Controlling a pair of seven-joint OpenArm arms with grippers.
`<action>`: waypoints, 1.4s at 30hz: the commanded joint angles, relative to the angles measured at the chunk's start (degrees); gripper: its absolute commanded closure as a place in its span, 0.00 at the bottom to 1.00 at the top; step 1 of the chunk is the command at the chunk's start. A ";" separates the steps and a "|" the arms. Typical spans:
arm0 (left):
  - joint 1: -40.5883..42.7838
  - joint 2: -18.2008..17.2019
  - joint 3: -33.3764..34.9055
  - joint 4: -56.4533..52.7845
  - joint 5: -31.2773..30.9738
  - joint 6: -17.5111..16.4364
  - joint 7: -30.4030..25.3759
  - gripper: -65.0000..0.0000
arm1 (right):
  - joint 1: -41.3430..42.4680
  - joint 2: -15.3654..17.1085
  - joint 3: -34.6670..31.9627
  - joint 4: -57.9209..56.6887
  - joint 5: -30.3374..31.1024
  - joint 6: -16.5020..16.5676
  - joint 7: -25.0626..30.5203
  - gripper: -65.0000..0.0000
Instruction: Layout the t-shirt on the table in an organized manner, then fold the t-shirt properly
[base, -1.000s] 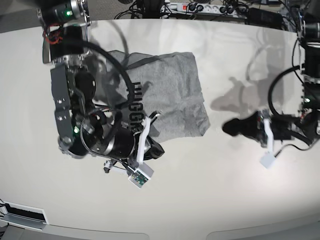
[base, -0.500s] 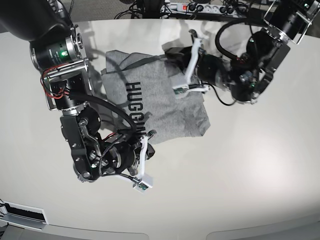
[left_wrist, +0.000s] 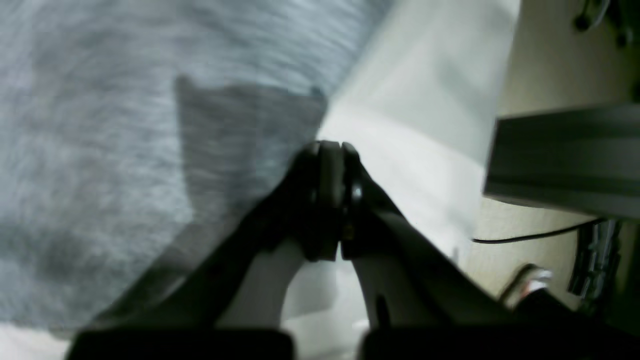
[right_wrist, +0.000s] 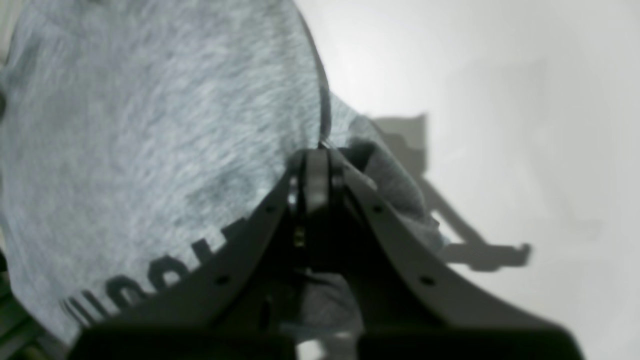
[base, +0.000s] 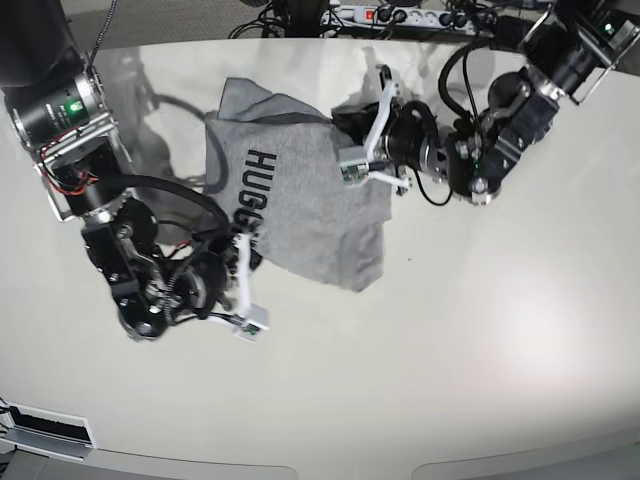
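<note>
the t-shirt (base: 300, 200) is heather grey, bunched and partly lifted off the table (base: 480, 330), its body hanging as a rumpled panel with the lower corner drooping toward the table's near edge. black block lettering reading "hugg…" runs down the side of the shirt nearest the right gripper (base: 243, 243); the rest of the word is folded under. a dark-trimmed edge shows along the shirt's far side. right gripper fingers pressed together, pinching a fold of grey cloth at the lettered edge, seen clearly in the right wrist view (right_wrist: 315, 170). left gripper (base: 345, 130) sits at the shirt's opposite far corner, fingers pressed together (left_wrist: 330, 165); blur hides whether cloth lies between them.
</note>
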 joint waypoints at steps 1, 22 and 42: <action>-2.45 -0.98 -0.28 -2.10 4.90 2.36 2.62 1.00 | 1.70 0.87 0.28 0.81 2.93 0.32 -1.57 1.00; -15.58 2.86 -0.35 -10.54 9.11 8.09 -10.43 1.00 | -22.99 6.73 31.19 14.01 33.24 0.32 -15.96 1.00; -22.77 2.60 -20.90 -7.37 -29.97 1.28 23.19 1.00 | -42.42 3.80 45.07 49.24 34.58 0.32 -14.71 1.00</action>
